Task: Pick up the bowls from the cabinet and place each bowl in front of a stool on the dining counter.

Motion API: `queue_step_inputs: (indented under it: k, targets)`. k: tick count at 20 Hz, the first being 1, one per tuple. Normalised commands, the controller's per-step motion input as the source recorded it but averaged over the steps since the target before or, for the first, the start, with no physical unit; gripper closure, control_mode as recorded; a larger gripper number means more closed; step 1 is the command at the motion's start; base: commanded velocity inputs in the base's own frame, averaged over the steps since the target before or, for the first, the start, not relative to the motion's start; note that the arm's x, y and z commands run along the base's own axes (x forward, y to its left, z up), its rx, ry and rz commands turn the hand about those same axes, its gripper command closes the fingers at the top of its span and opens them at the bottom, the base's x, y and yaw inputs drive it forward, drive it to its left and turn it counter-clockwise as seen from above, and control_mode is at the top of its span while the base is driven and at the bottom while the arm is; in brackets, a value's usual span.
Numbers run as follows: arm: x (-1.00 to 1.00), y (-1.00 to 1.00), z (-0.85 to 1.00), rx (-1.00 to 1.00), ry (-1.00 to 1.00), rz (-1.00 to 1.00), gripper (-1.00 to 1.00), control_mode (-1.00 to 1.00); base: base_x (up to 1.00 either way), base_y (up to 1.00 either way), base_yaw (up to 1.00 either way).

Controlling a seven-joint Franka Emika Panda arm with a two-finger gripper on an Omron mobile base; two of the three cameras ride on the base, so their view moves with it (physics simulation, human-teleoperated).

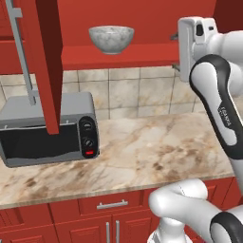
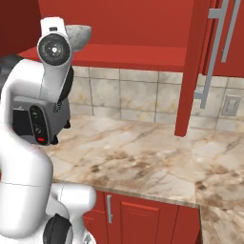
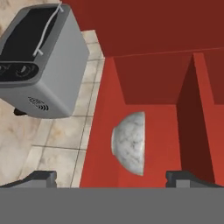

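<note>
A grey-white marbled bowl (image 1: 111, 39) stands upright on the red shelf of the cabinet (image 1: 142, 54), whose door (image 1: 47, 61) hangs open at the left. My gripper (image 1: 175, 51) is raised to shelf height, to the right of the bowl and apart from it. In the hand view, which is rolled sideways, the bowl (image 3: 130, 142) lies ahead, between and beyond the open gripper (image 3: 112, 179), with nothing between the fingertips (image 3: 41, 178). From the right base view my hand covers part of the bowl (image 2: 81, 32). The stool and the dining counter are out of view.
A grey toaster oven (image 1: 47, 128) sits on the marble wall counter (image 1: 142, 152), below the open door and left of the bowl. Another open red door (image 2: 193, 66) with a long silver handle hangs at the right. Red drawer units (image 1: 111, 205) run under the counter.
</note>
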Motion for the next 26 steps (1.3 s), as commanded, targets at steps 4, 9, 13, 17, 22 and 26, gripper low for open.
queue_step_inputs:
  k: [4, 9, 13, 17, 22, 26]
  targets:
    - [0.41, 0.12, 0.06, 0.0, 0.06, 0.13, -1.0, -1.0, 0.0, 0.0, 0.0]
    - [0.46, 0.11, 0.04, 0.0, 0.06, 0.07, -1.0, -1.0, 0.0, 0.0, 0.0]
    - [0.52, 0.16, 0.22, -0.03, 0.03, 0.01, -1.0, -1.0, 0.0, 0.0, 0.0]
    - [0.51, 0.13, 0.02, 0.0, 0.0, 0.0, -1.0, -1.0, 0.0, 0.0, 0.0]
    - [0.44, 0.06, 0.0, 0.0, 0.0, 0.0, -1.0, -1.0, 0.0, 0.0, 0.0]
    - [0.46, 0.02, 0.0, 0.0, 0.0, 0.0, -1.0, -1.0, 0.0, 0.0, 0.0]
